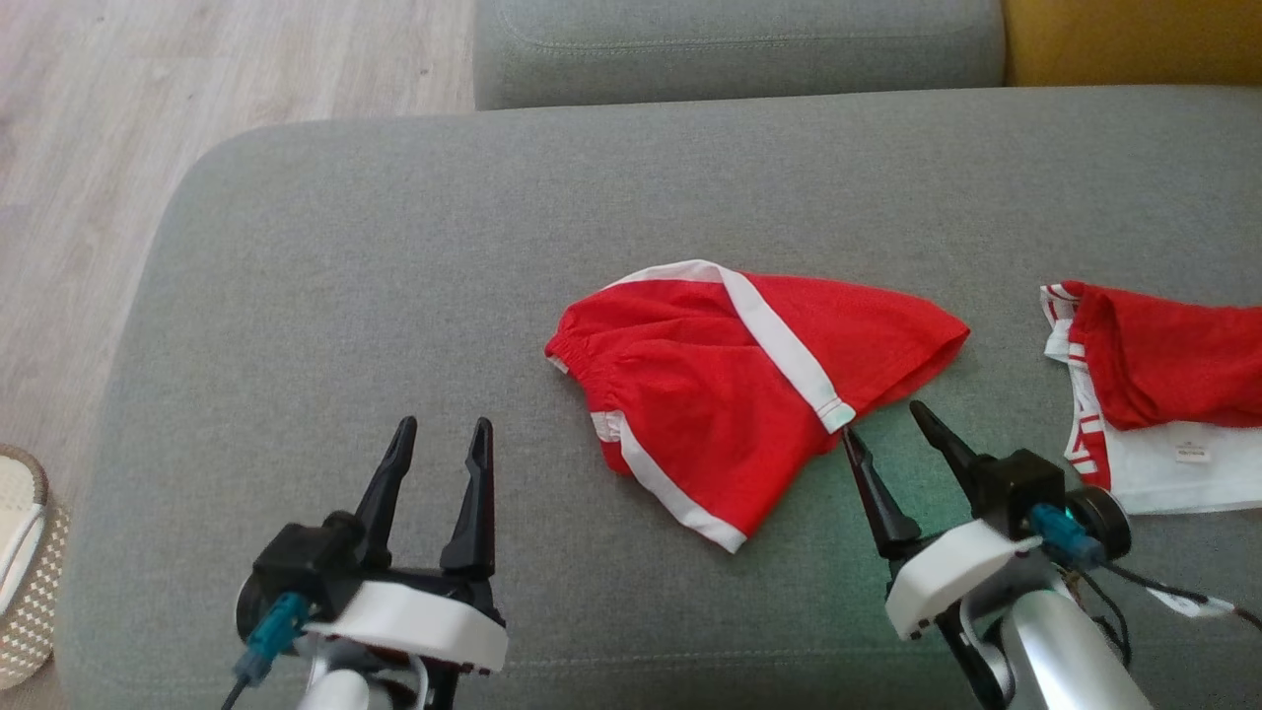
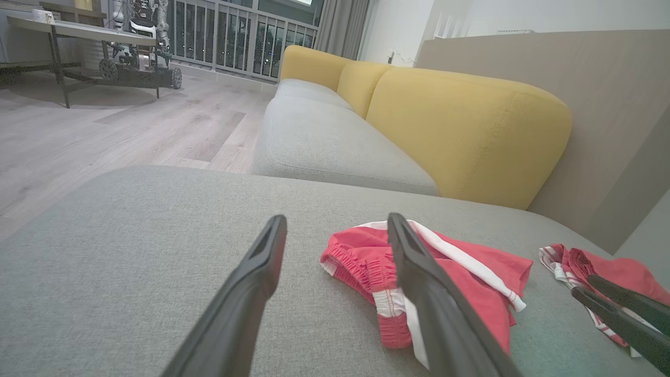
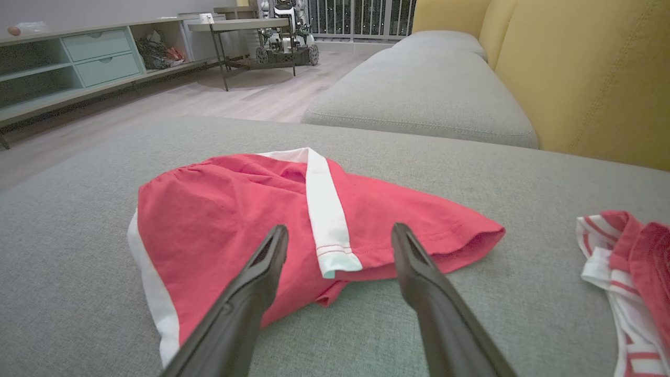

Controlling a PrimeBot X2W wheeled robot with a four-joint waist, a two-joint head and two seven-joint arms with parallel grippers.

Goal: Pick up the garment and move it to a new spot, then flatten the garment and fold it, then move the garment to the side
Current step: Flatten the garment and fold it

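The garment (image 1: 749, 380), red shorts with white stripes, lies crumpled in a loose heap in the middle of the grey sofa seat (image 1: 394, 276). It also appears in the left wrist view, garment (image 2: 471, 272), and in the right wrist view, garment (image 3: 235, 220). My right gripper (image 1: 884, 422) is open just in front of the garment's near right corner, its fingers empty and pointing at the white stripe end. My left gripper (image 1: 442, 434) is open and empty over bare cushion to the garment's left. In the wrist views both jaws stand wide apart: left gripper (image 2: 335, 225), right gripper (image 3: 339, 233).
A second red and white piece of clothing (image 1: 1154, 394) lies at the right edge of the seat. Yellow back cushions (image 2: 471, 125) rise behind the sofa. A woven basket (image 1: 25, 562) stands on the wood floor at the left. Another grey seat cushion (image 1: 739, 49) lies beyond.
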